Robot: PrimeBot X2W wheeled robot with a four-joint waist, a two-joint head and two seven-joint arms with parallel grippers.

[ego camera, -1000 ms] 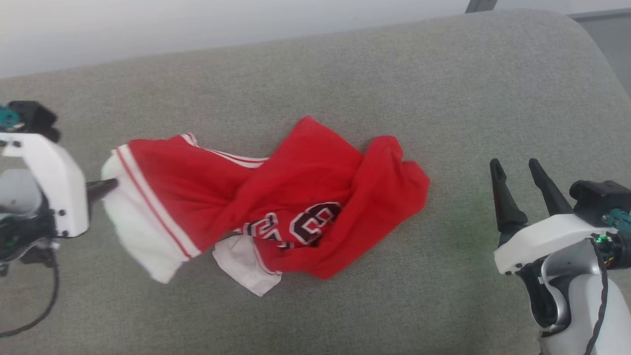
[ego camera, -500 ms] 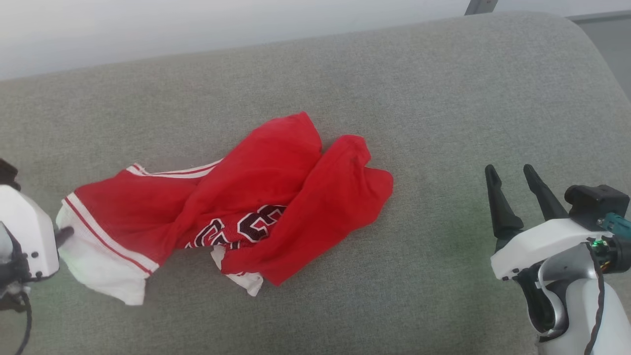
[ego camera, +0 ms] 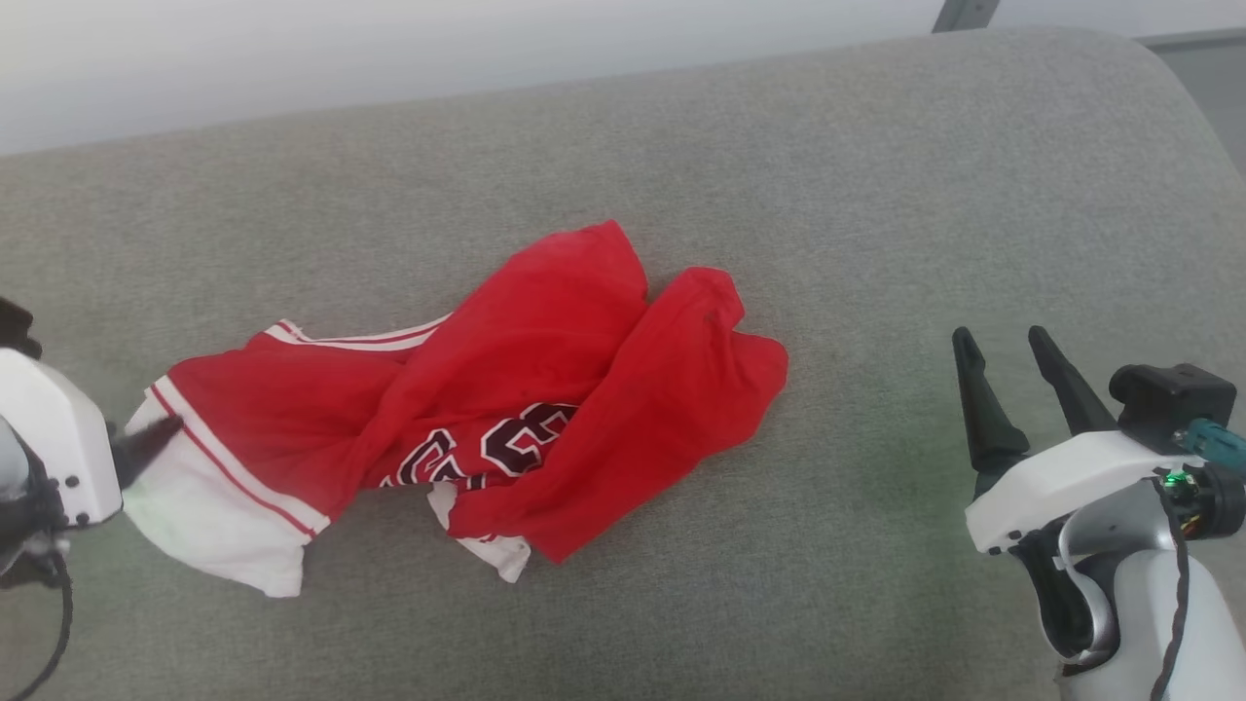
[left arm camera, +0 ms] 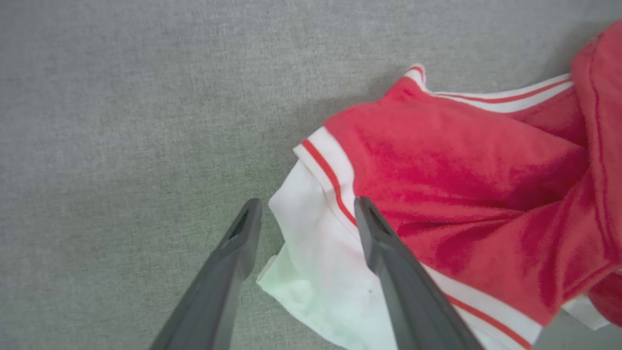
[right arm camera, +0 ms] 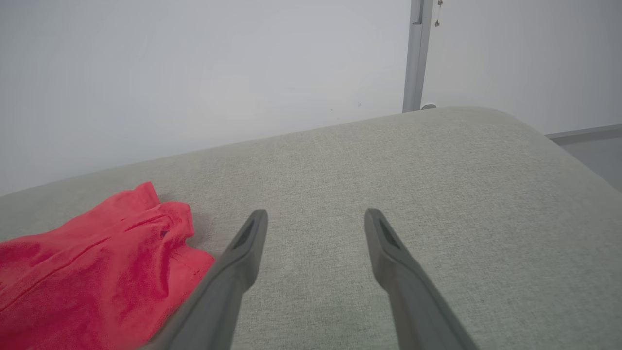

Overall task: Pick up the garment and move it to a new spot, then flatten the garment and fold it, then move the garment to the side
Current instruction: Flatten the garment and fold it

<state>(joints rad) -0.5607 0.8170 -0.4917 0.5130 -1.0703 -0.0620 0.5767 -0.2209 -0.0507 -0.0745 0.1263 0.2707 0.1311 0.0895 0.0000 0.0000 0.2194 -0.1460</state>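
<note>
The garment (ego camera: 545, 350), a red T-shirt with white sleeves and dark outlined letters, lies crumpled and twisted in the middle of a grey cushion (ego camera: 876, 195). At its left end, my left gripper (ego camera: 146, 443) stands open. In the left wrist view its two fingers straddle the edge of the white sleeve (left arm camera: 311, 262) without pinching it, and the garment (left arm camera: 461, 165) spreads to the right. My right gripper (ego camera: 1003, 341) hovers open at the lower right, well clear of the cloth. The right wrist view shows that gripper (right arm camera: 316, 214) over bare cushion, with the garment (right arm camera: 87, 272) at its lower left.
The cushion's rounded back edge (ego camera: 623, 83) meets a pale wall. A grey metal post (right arm camera: 415, 53) stands behind the far right corner. Bare grey fabric lies around the garment on all sides.
My left gripper dragged the sleeve leftwards while shut on it, then opened and let the sleeve go. The garment now lies slack. The right gripper has stayed put.
</note>
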